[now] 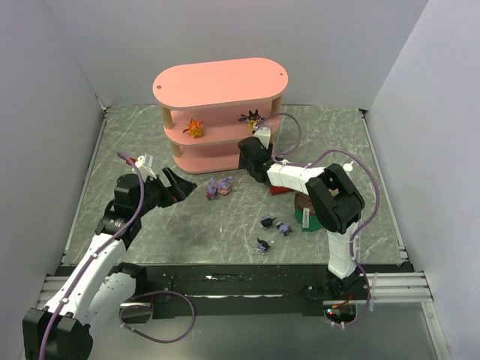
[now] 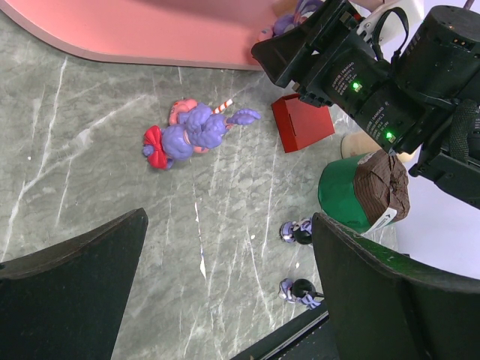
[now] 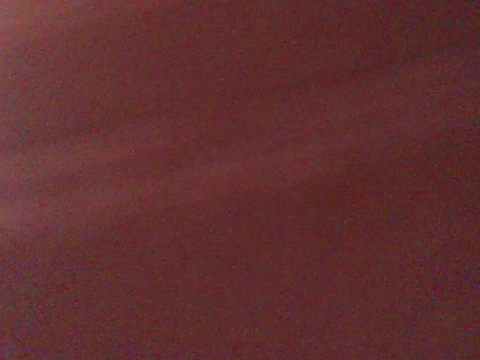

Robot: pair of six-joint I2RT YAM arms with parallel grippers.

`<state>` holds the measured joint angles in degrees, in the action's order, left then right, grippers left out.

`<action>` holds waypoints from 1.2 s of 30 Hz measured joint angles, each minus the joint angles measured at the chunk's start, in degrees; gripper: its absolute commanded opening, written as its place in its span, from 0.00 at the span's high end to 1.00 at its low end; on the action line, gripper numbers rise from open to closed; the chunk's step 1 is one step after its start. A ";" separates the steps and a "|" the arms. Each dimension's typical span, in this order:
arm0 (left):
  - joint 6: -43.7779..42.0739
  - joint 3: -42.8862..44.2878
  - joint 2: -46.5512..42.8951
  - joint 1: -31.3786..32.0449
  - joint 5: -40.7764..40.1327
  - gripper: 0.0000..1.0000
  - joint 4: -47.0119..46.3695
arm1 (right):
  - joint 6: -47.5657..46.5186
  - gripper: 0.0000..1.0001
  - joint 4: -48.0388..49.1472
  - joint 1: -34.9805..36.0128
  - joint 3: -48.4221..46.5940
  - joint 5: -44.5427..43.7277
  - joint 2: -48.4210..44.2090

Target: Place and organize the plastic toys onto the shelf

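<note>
Shelf (image 1: 221, 82) stands at the far middle of the table (image 1: 142, 150).

- Orange figurine (image 1: 194, 128): on the shelf's middle board, left part.
- Spiky black-and-yellow figurine (image 1: 251, 118): same board, right part.
- Lilac-pink figurines (image 1: 220, 187): two on the table in front of the shelf, lying against each other (one with a red bow, seen in the left wrist view).
- Dark figurines (image 1: 268, 221) (image 1: 283, 228) (image 1: 262, 244): three on the table, farther out in front of the shelf toward its right end, close together but apart.
- Green cylinder (image 1: 304, 214) and red box (image 2: 304, 124): in front of the shelf's right end, under the right arm.

Left gripper (image 1: 184, 186): in front of the shelf's left end, above the table, fingers (image 2: 67, 292) spread wide, nothing between them.

Right gripper (image 1: 251, 148): pushed in at the shelf's lowest board, right end. A bit of lilac (image 2: 289, 21) shows at its tip; cannot tell whether it is gripped or how the jaws stand (right wrist view is only dark red blur).
</note>
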<state>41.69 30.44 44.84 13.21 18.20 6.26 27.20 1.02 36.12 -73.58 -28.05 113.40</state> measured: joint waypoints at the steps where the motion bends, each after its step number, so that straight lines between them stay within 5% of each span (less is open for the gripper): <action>1: 0.00 0.00 0.00 0.00 0.00 0.04 0.00 | 0.02 0.37 -0.11 0.00 -0.04 0.02 0.00; 20: 0.00 0.00 0.00 0.00 -0.02 0.04 0.00 | 0.39 0.27 -1.09 0.00 -0.68 0.07 0.11; 36: -0.02 0.00 0.00 0.00 0.00 0.04 0.00 | -0.02 0.27 1.66 0.00 0.96 0.26 -0.17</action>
<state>41.67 30.44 44.84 13.21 18.20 6.26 27.18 2.68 36.12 -72.62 -27.79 113.23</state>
